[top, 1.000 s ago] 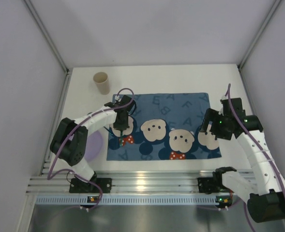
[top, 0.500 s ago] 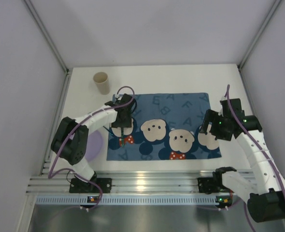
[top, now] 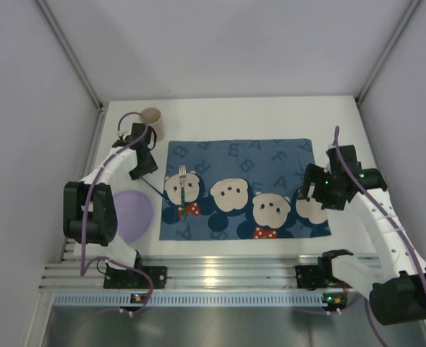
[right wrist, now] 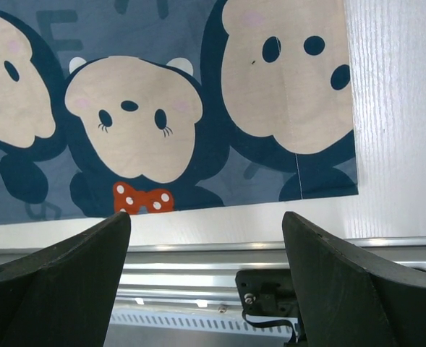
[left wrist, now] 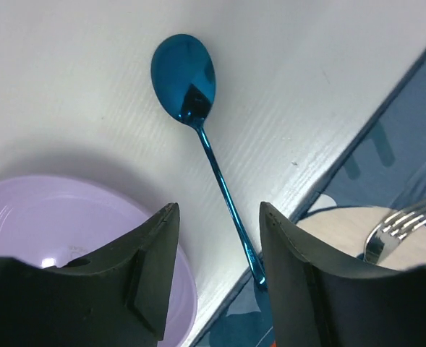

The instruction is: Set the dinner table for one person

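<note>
The white dinner table carries a blue cartoon-mouse placemat. A silver fork lies on the placemat's left part and also shows in the left wrist view. A blue spoon lies on the table, its handle end touching the placemat's left edge; in the top view the spoon is a thin dark line. A purple plate sits left of the placemat. My left gripper is open and empty above the spoon. My right gripper is open and empty over the placemat's right edge.
A tan paper cup stands at the back left, just behind my left gripper. The silver metal rail runs along the near edge, also seen in the right wrist view. Grey walls enclose the table on three sides.
My left gripper has left the fork lying on the placemat and swung back and to the left, toward the cup. The right arm has barely moved.
</note>
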Motion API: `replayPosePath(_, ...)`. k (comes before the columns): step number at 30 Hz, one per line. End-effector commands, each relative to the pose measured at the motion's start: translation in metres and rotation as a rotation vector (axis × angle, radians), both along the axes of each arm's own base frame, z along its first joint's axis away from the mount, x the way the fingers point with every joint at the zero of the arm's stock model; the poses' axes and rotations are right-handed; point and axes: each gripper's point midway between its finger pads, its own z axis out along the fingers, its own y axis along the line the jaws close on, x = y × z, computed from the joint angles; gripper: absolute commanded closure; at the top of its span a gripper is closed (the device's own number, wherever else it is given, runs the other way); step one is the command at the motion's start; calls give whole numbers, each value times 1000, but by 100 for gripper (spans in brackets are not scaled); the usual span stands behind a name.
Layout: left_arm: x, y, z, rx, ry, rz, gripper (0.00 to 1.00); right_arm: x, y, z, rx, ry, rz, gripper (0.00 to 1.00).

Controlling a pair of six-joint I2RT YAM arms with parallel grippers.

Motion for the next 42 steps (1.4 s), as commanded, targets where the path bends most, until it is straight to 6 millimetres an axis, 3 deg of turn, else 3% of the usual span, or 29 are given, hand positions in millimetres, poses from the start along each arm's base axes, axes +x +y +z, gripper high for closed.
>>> replayPosePath(1, -3, 4, -10, -29, 20, 44, 47, 11, 1, 9, -11, -44, 9, 14)
replayPosePath(13, 8, 22, -47, -7, 95, 118, 56, 12, -4, 4, -49, -7, 7, 14)
replayPosePath(16, 7, 25, -57, -4, 109, 118, 71, 11, -5, 3, -52, 1, 3, 14)
replayPosePath(18, 7, 26, -61, 1, 118, 111, 95, 11, -6, 3, -57, 6, 3, 14)
replayPosePath(20, 12, 30, -59, 26, 121, 99, 100, 12, -6, 3, -59, 11, 4, 14)
replayPosePath(23, 24, 38, -35, 84, 84, 84, 100, 16, -5, 7, -59, 6, 6, 14)
replayPosePath(27, 50, 39, 25, 124, -38, 65, 100, 19, -2, 11, -41, -5, 6, 14)
replayPosePath(28, 61, 36, 48, 126, -83, 58, 100, 19, -1, 12, -36, -4, 6, 14)
replayPosePath(31, 78, 8, 94, 128, -170, -1, 100, 22, 2, 21, -16, -31, 5, 14)
replayPosePath(34, 90, -57, 124, 28, -257, -117, 100, 20, 4, 29, -2, -43, -3, 13)
replayPosePath(35, 86, -97, 127, -11, -270, -199, 100, 21, 4, 34, 3, -58, -5, 14)
replayPosePath(37, 84, -152, 132, -101, -303, -270, 100, 18, 5, 40, 16, -69, -13, 13)
replayPosePath(38, 73, -196, 131, -142, -308, -357, 100, 16, 5, 45, 20, -81, -17, 13)
replayPosePath(40, 66, -259, 126, -253, -331, -472, 100, 12, 6, 50, 30, -85, -23, 13)
replayPosePath(41, 53, -298, 114, -292, -311, -552, 100, 9, 6, 55, 36, -93, -22, 13)
replayPosePath(42, 47, -333, 124, -391, -336, -609, 100, 7, 6, 58, 41, -95, -21, 13)
